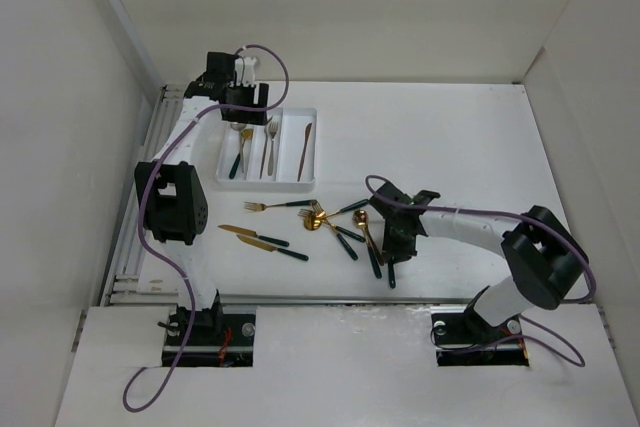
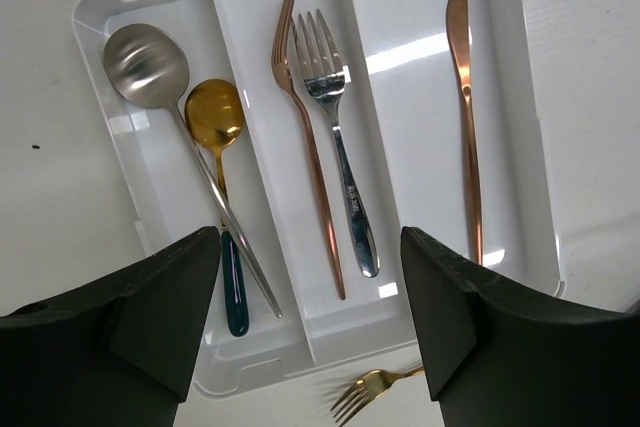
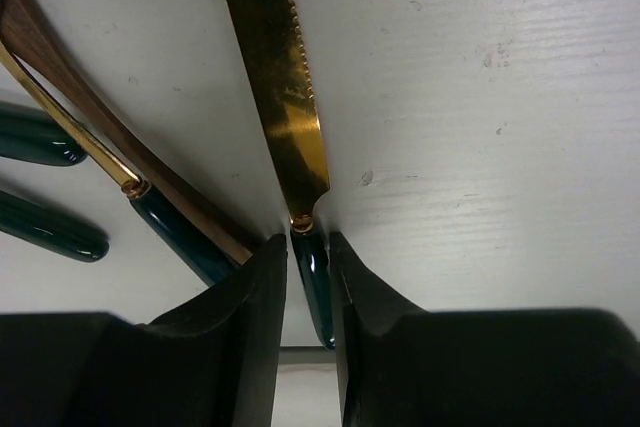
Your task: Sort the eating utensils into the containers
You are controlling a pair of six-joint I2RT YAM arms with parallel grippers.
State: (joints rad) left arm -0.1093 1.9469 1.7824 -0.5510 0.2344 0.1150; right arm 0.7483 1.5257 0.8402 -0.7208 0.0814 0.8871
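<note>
**Top view.** One white rectangular plastic tray (image 1: 297, 113) with three long compartments lies on the white table (image 1: 450, 137). The left gripper (image 1: 244, 107) hangs over the tray's far end. On the near side of the tray, three utensils lie singly:
- one green-handled gold fork (image 1: 280, 205)
- a first green-handled gold knife (image 1: 238, 231)
- a second green-handled gold knife (image 1: 275, 247)

To the near right of the tray is one tangled heap of gold utensils (image 1: 335, 222); they overlap too much to count. The right gripper (image 1: 395, 250) is down at the edge of the heap farthest from the tray.

**Left wrist view.** The tray (image 2: 100, 17) holds five pieces.
- **Left compartment:** two spoons with their handles crossing, a silver spoon (image 2: 145, 65) and a gold spoon with a dark green handle (image 2: 215, 112).
- **Middle compartment:** two forks side by side, a copper fork (image 2: 310, 167) and a silver fork (image 2: 340, 147).
- **Right compartment:** one copper knife (image 2: 465, 127).

Just outside the tray's near end, the tines of one gold fork (image 2: 360, 392) show. The left gripper (image 2: 310, 237) is spread wide with nothing between its fingers.

**Right wrist view.** The tray is out of frame. The right gripper (image 3: 308, 277) is closing around the dark green handle of one serrated gold knife (image 3: 285, 97), which lies flat on the table. Parts of four more utensils lie beside it:
- one copper-brown shaft (image 3: 150, 147)
- one thin gold stem with a green handle (image 3: 175, 232)
- two separate dark green handles, an upper green handle (image 3: 30, 137) and a lower green handle (image 3: 55, 232)
</note>
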